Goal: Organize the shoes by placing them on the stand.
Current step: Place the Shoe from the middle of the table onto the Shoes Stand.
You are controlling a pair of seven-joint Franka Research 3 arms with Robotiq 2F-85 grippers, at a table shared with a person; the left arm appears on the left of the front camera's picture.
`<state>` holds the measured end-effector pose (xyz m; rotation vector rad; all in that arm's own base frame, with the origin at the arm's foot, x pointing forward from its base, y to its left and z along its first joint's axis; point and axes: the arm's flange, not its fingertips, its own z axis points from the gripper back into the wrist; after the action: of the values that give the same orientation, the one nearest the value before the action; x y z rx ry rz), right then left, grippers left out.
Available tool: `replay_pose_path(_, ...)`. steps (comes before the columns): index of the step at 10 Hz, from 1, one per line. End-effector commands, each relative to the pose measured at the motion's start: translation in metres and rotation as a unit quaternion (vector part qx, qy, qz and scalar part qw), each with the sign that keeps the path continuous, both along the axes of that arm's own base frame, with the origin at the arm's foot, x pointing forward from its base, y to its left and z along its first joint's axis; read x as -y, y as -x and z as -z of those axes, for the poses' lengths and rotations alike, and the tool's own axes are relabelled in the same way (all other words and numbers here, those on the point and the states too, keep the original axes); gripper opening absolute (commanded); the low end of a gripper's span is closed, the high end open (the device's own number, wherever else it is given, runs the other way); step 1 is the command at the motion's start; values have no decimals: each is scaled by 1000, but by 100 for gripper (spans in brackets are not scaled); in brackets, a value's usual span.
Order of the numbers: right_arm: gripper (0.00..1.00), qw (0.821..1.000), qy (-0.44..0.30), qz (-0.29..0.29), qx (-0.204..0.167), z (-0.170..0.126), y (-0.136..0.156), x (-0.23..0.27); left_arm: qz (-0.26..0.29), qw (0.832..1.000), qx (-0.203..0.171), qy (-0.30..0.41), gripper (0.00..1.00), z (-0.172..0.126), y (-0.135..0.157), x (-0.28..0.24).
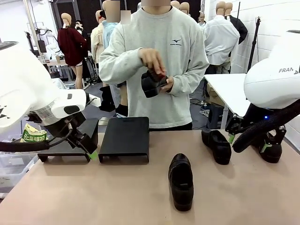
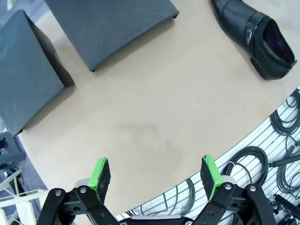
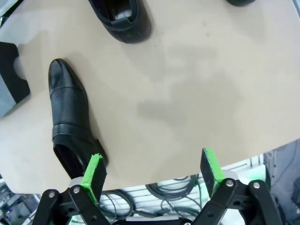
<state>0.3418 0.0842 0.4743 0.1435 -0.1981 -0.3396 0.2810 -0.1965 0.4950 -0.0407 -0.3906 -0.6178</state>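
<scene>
Across the table a person holds one black shoe (image 1: pixel 152 83) in both hands at chest height. A second shoe (image 1: pixel 181 180) (image 2: pixel 255 35) lies mid-table with its toe away from me. Another shoe (image 1: pixel 217 145) lies at the right, and one more (image 1: pixel 272 151) is partly hidden behind my right arm. Two black stands (image 1: pixel 124 137) (image 1: pixel 70 143) sit side by side at the left; the near stand (image 2: pixel 110 28) has a bare top. My left gripper (image 1: pixel 90 150) (image 2: pixel 155 176) hangs open over bare table in front of the stands. My right gripper (image 1: pixel 248 143) (image 3: pixel 152 171) is open, its left pad beside a cap-toe shoe (image 3: pixel 70 117).
The table's near edge and coiled cables (image 2: pixel 262 154) show below both grippers. A second shoe (image 3: pixel 122 16) lies farther off in the right wrist view. A white table (image 1: pixel 229 91) stands behind on the right, and a clear bin (image 1: pixel 11 159) sits off the table's left side.
</scene>
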Motion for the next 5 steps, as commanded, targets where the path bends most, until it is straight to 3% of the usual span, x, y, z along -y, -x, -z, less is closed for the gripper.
replay_pose_path(1, 100, 1000, 0, 0, -1, -1, 0, 2, -11, 999, -35, 3, 100, 10, 7, 51)
replay_pose_path(3, 100, 1000, 0, 0, -1, -1, 0, 2, -71, 997, -22, 4, 100, 21, 19, 121)
replay_pose_path(5, 100, 1000, 0, 0, -1, -1, 0, 2, -117, 992, -46, 1, 100, 25, 11, 164)
